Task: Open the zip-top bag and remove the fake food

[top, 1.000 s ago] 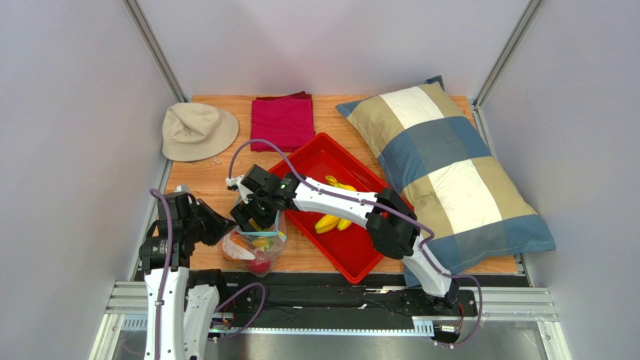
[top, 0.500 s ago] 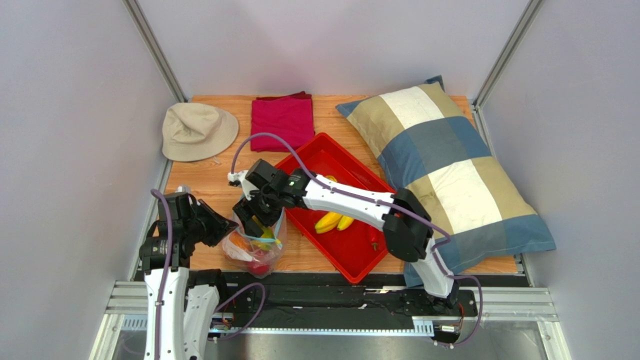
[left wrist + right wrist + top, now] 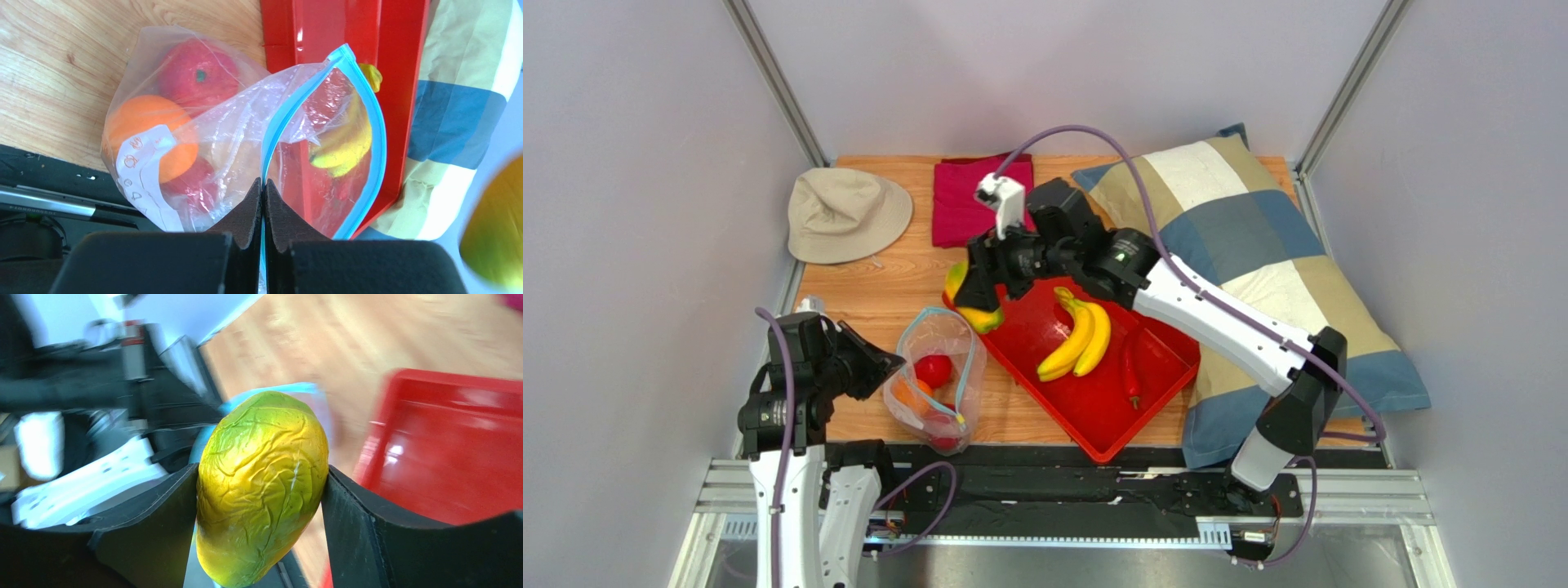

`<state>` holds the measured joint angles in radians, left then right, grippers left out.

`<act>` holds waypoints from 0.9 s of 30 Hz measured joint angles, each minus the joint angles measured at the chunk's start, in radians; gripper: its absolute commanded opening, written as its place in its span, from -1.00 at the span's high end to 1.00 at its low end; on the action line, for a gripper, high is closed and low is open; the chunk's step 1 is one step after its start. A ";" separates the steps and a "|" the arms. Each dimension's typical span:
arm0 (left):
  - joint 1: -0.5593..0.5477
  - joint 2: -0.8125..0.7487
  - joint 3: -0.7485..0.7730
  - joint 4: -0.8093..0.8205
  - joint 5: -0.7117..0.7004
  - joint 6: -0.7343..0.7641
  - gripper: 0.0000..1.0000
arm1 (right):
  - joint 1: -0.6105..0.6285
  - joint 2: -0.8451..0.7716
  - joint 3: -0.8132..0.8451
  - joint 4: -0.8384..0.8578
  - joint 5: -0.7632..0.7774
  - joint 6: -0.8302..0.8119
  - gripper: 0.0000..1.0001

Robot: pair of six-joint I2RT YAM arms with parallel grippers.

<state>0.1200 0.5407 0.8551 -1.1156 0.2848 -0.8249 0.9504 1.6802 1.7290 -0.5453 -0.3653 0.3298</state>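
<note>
Bag gapes at the tabletop's near edge, your left gripper pinching its rim. Bananas and chilli are out, your right gripper clamps the mango, and apple and orange are inside.

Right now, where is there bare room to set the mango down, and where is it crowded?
The tray's near corner, bordered by the bananas, chilli and rim, is bare. So is the wood between hat and bag. The tray's middle is crowded by bananas and chilli, and the pillow fills the right side.
</note>
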 measured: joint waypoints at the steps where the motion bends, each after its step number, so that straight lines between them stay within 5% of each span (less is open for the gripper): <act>1: 0.000 0.001 0.017 -0.009 -0.004 0.003 1.00 | -0.026 -0.018 -0.029 0.005 0.018 0.002 0.89; 5: 0.000 0.011 0.112 -0.036 -0.026 0.024 1.00 | -0.135 -0.037 -0.153 0.003 0.093 -0.009 0.45; 9: 0.000 0.019 0.161 -0.024 -0.020 0.027 1.00 | -0.218 0.011 -0.282 -0.049 0.164 -0.048 -0.25; 15: 0.000 0.056 0.133 0.021 0.052 0.003 1.00 | -0.221 0.135 -0.295 -0.132 0.209 -0.088 -0.91; 23: 0.000 0.094 0.132 0.066 0.102 -0.005 1.00 | -0.188 0.141 -0.079 -0.259 0.253 -0.095 -0.96; 25: 0.000 0.089 0.124 0.072 0.108 -0.005 1.00 | -0.158 0.133 -0.006 -0.269 0.252 -0.097 -0.86; 27: 0.000 0.085 0.113 0.074 0.111 -0.005 1.00 | -0.103 0.114 0.048 -0.262 0.233 -0.095 -0.43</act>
<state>0.1196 0.6258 0.9676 -1.0416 0.3962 -0.8299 0.8474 1.7939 1.7771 -0.8070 -0.1322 0.2352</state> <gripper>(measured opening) 0.003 0.940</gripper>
